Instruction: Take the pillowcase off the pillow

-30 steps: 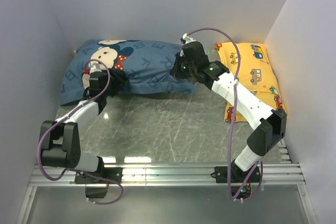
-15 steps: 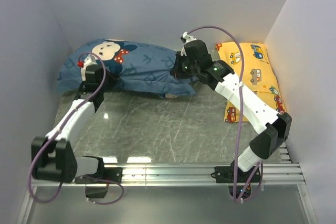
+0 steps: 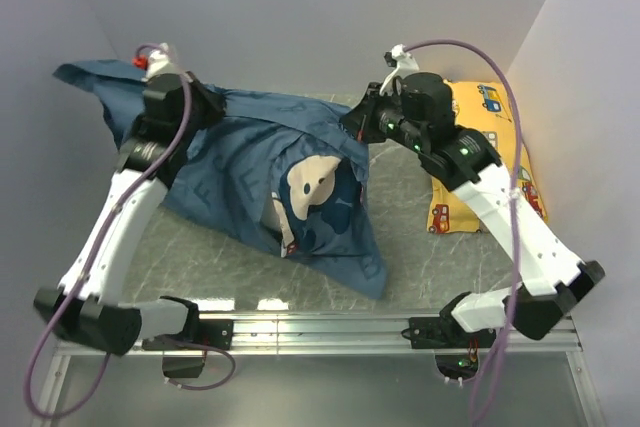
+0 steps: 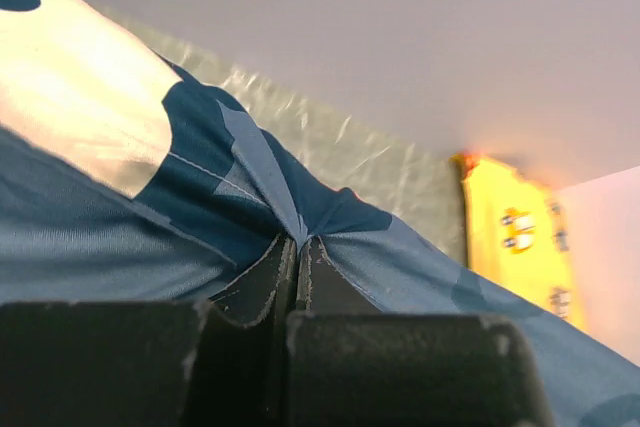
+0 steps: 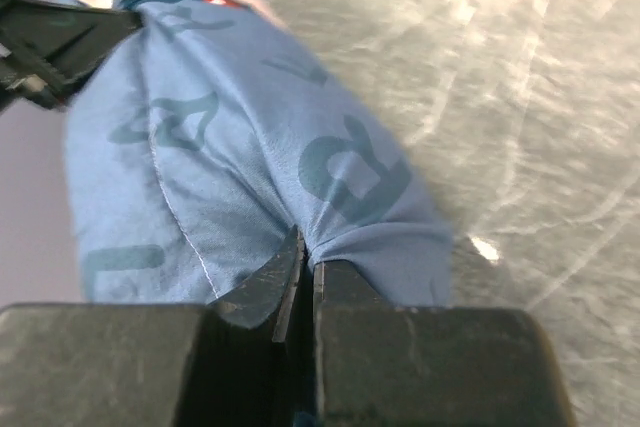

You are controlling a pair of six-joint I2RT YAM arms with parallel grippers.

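The table (image 3: 450, 267) is grey and shiny with pale streaks like stone, and plain pale walls stand around it on the left, the far side and the right. The blue pillowcase (image 3: 240, 172) is held up over the left and middle of the table. Its top edge is pulled into a line between the two arms. The rest hangs down like a tent, and its low corner reaches almost to the metal rail (image 3: 330, 325) at the near edge. One blue corner sticks out to the far left, by the wall. A cream mouse face shows on the front of the cloth. The left gripper (image 3: 213, 100) is pinched tight on a fold of the pillowcase, with cloth squeezed between its black fingers (image 4: 255, 282). The right gripper (image 3: 352, 125) is also clamped on the pillowcase, at the right end of the top edge. The white pillow cannot be made out for sure. A yellow pillow with cars (image 3: 480, 107) lies at the far right, partly under the right arm.
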